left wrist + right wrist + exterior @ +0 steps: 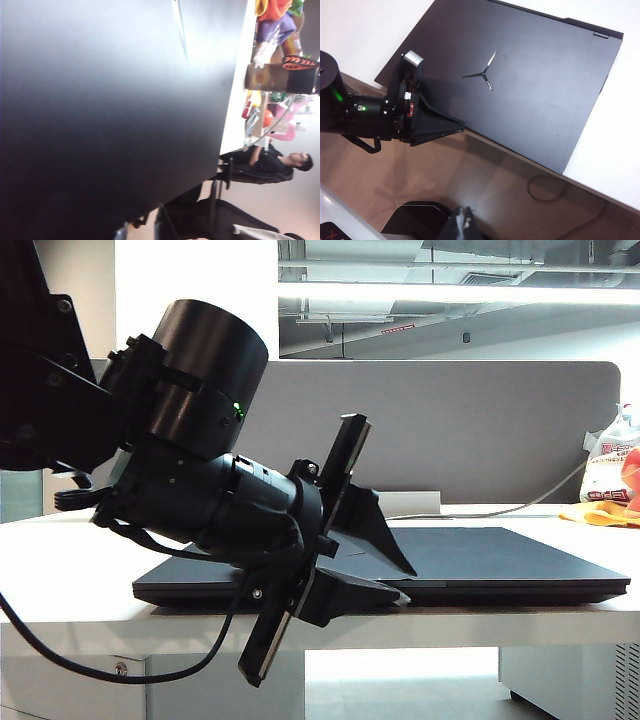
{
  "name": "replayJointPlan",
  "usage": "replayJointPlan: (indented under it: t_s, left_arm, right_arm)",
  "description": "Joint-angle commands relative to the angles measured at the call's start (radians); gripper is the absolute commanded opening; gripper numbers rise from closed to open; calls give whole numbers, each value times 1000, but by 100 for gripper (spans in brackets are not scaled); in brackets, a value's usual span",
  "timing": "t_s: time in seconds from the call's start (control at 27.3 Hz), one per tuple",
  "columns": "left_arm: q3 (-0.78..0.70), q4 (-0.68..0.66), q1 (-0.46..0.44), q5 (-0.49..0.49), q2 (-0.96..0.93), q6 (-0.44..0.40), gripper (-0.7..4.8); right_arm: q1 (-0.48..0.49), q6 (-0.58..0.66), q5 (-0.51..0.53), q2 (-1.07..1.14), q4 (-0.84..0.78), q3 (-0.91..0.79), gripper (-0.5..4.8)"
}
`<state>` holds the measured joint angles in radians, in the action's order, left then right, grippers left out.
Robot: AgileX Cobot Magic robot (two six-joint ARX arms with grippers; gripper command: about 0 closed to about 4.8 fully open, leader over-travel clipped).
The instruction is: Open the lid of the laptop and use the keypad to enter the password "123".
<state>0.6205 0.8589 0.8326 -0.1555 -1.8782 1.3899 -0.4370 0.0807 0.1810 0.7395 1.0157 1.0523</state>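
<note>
The black laptop [500, 560] lies flat on the white table [80, 570] with its lid [520, 75] down, Y-shaped emblem [482, 75] facing up. The keypad is hidden under the lid. My left gripper [408, 585] is at the laptop's front edge, one finger [385, 530] above the lid and the other [355, 592] below the edge, with only a narrow gap at the tips. Whether they pinch the lid does not show. In the left wrist view the lid [125, 100] fills most of the picture. My right gripper [465, 217] hangs off the table's front, fingers together, holding nothing.
A grey divider board [450, 430] stands behind the laptop. Bags and packets [610, 470] sit at the table's far right. A cable [545, 187] loops on the brown floor below the table edge. A dark base [420, 220] lies beside my right gripper.
</note>
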Motion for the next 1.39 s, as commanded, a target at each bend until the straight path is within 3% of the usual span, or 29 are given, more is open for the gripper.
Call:
replayJointPlan:
  t_s: [0.04,0.59,0.99,1.39]
  left_arm:
    - [10,-33,-15,11,-13,0,79]
    - [83,-31,-15,-61,-12,-98,78]
    - [83,-34,-16,-93,6,-187,26]
    - [83,-58,-54,-172,21,-231,21]
  right_arm:
    - [0,-4,5,-3,0,2,-5]
    - [0,-4,4,-3,14,2,-5]
    - [0,-4,0,-3,13,2,-5]
    - [0,-3,-3,-3,13,2,-5]
